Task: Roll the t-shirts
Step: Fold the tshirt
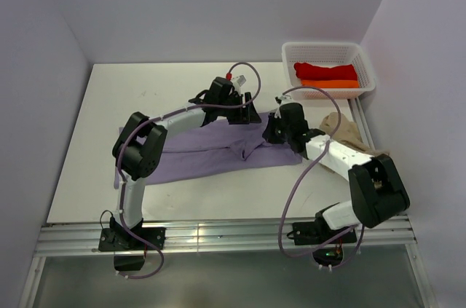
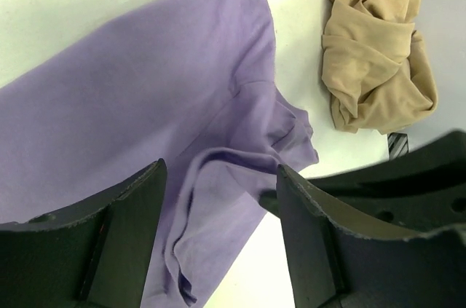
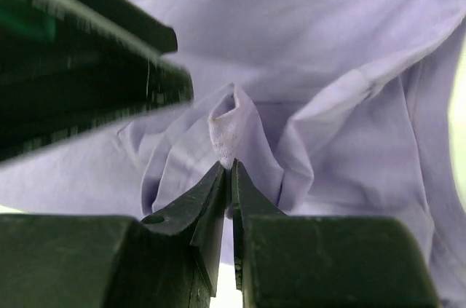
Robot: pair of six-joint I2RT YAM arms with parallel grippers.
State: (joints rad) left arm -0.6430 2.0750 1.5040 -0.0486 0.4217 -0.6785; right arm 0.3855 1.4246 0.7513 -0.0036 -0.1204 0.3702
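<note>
Lavender t-shirt (image 1: 196, 155): small raised fold at its right end clamped tight in the right pincer (image 3: 231, 166). Left pincer (image 2: 218, 173) hovers just above, jaws apart, holding nothing. Shirt lies spread mid-surface (image 1: 95, 177), with the beige t-shirt (image 2: 375, 53) crumpled nearby. Risks: the thin pinch slips free, or a one-sided pull bunches cloth instead of rolling evenly.

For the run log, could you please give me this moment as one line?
lavender t-shirt: laid out | right gripper: shut on its fold | left gripper: open above it | beige t-shirt: crumpled aside
</note>
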